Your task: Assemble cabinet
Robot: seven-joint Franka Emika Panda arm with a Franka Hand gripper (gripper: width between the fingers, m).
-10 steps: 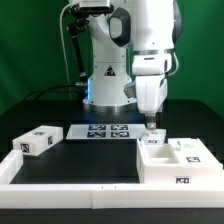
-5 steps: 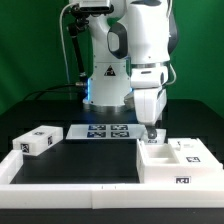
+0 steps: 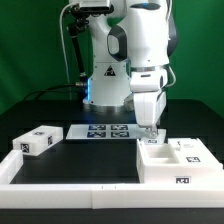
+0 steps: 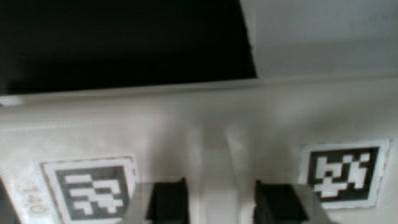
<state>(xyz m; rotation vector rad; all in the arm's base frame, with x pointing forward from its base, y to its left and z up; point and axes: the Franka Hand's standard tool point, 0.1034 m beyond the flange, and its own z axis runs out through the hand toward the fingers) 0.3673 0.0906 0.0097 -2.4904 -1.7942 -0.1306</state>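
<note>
The cabinet body [image 3: 180,166], a white box with open compartments and tag markers, sits at the exterior view's right front. My gripper [image 3: 150,131] is down at its back left corner. In the wrist view the two dark fingers [image 4: 169,202] stand close on either side of a separate small white piece, and that piece fills the gap between them. Two tags [image 4: 89,187] flank it. A smaller white block [image 3: 36,141] with tags lies at the exterior view's left, far from the gripper.
The marker board [image 3: 103,132] lies flat at the back middle, just left of the gripper. A low white rim [image 3: 70,186] runs along the front of the black table. The robot base [image 3: 105,80] stands behind.
The arm has moved a little down and turned its wrist. The gripper has settled slightly lower onto the small white piece at the cabinet body's corner. The cabinet body and the block have not moved.
</note>
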